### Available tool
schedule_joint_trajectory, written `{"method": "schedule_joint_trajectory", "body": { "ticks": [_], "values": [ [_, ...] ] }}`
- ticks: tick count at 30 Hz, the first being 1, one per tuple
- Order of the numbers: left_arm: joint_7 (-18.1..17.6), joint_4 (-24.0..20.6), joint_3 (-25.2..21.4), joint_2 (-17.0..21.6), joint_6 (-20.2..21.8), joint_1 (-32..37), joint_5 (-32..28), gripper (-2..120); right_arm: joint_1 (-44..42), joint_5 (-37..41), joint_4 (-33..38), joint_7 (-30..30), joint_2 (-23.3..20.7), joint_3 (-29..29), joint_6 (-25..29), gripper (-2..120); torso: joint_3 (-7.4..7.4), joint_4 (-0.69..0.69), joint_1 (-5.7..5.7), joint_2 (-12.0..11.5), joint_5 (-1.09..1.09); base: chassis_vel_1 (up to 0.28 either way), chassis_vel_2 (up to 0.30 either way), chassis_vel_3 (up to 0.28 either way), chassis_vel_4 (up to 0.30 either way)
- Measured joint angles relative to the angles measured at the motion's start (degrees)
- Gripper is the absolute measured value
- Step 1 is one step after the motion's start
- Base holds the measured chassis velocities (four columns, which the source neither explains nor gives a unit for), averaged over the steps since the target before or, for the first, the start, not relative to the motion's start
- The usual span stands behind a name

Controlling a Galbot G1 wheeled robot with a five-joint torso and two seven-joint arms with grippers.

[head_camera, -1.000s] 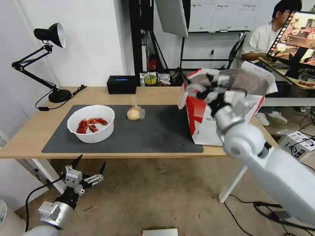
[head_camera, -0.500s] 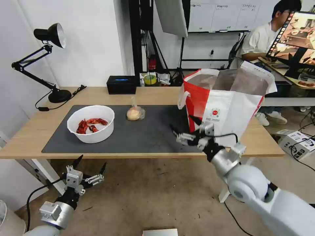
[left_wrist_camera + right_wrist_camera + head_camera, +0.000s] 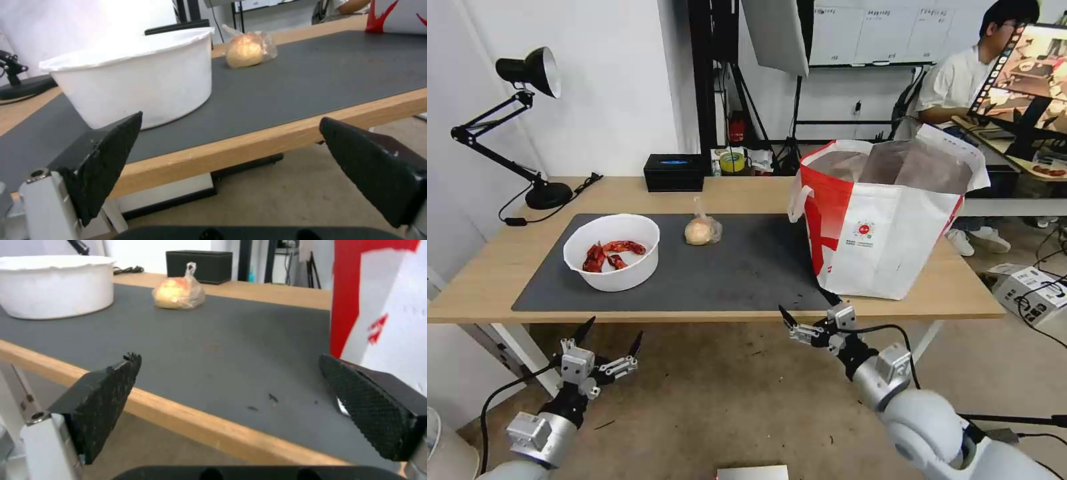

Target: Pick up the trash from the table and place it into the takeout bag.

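A white round bowl (image 3: pixel 612 250) (image 3: pixel 133 78) (image 3: pixel 55 285) with red food scraps sits on the left of the dark grey mat (image 3: pixel 740 267). A bagged round bun (image 3: pixel 701 231) (image 3: pixel 249 49) (image 3: pixel 178 290) lies at the mat's middle back. The white-and-red takeout bag (image 3: pixel 887 220) (image 3: pixel 382 306) stands open on the right end of the table (image 3: pixel 487 280). My right gripper (image 3: pixel 808 315) (image 3: pixel 231 406) hangs open and empty just below the table's front edge, near the bag. My left gripper (image 3: pixel 610 337) (image 3: pixel 231 166) is open and empty below the front edge, under the bowl.
A black desk lamp (image 3: pixel 527 120) stands at the back left with its cord on the table. A black rectangular box (image 3: pixel 674 172) sits at the back centre. White table legs (image 3: pixel 527 353) and cables (image 3: pixel 934 427) are on the floor below.
My right arm has swung down from the takeout bag's mouth to below the table's front edge, gripper open. The left arm has stayed still.
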Motion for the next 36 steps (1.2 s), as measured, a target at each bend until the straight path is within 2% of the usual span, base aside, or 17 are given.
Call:
{"method": "schedule_joint_trajectory", "body": {
  "ticks": [11, 36],
  "values": [
    [0.07, 0.11, -0.08, -0.01, -0.02, 0.16, 0.13, 100, -2.72, -3.01, -1.27, 0.61, 2.35, -1.15, 2.54, 100, 0.00, 0.00, 0.00, 0.00, -0.01, 0.000, 0.000, 0.000, 0.000],
    [0.17, 0.75, 0.25, 0.37, -0.08, -0.19, 0.23, 100, -1.29, -2.70, -1.32, 0.82, 3.12, -2.34, 2.54, 100, 0.00, 0.00, 0.00, -0.01, -0.01, 0.000, 0.000, 0.000, 0.000]
  ]
}}
